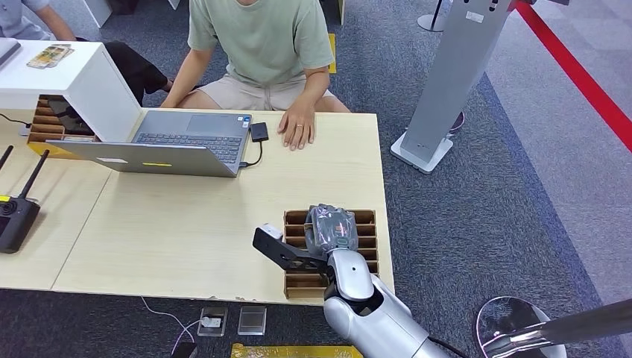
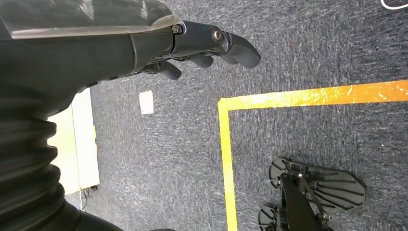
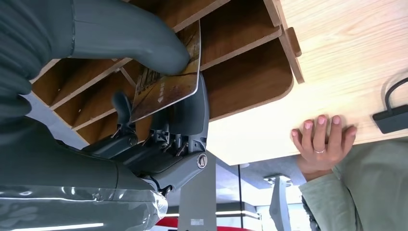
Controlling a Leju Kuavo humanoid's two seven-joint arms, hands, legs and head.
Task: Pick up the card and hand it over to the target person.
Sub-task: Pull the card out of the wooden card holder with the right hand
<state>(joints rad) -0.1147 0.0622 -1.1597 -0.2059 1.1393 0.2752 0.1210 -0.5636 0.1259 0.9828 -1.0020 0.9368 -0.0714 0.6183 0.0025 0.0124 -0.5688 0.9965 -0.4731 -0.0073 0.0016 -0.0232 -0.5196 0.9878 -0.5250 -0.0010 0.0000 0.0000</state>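
Observation:
The card (image 3: 168, 82), brownish with a printed face, is pinched between the thick thumb (image 3: 144, 38) and the dark fingers of my right hand (image 3: 163, 120). It sits just over the slots of a wooden card rack (image 3: 250, 72). In the head view my right hand (image 1: 332, 230) hovers on top of that rack (image 1: 367, 246) at the table's near right corner. The target person (image 1: 261, 37), in a green shirt, sits at the far side with one hand (image 1: 298, 127) flat on the table. My left hand (image 2: 207, 43) hangs over the carpet, fingers loosely extended and holding nothing.
An open laptop (image 1: 186, 142) with a black adapter (image 1: 258, 132) lies at the table's far left, beside a white box (image 1: 74, 74). A black controller (image 1: 15, 216) is on the left table. A grey stand (image 1: 447, 82) rises at the right. Yellow floor tape (image 2: 226, 159) crosses the carpet.

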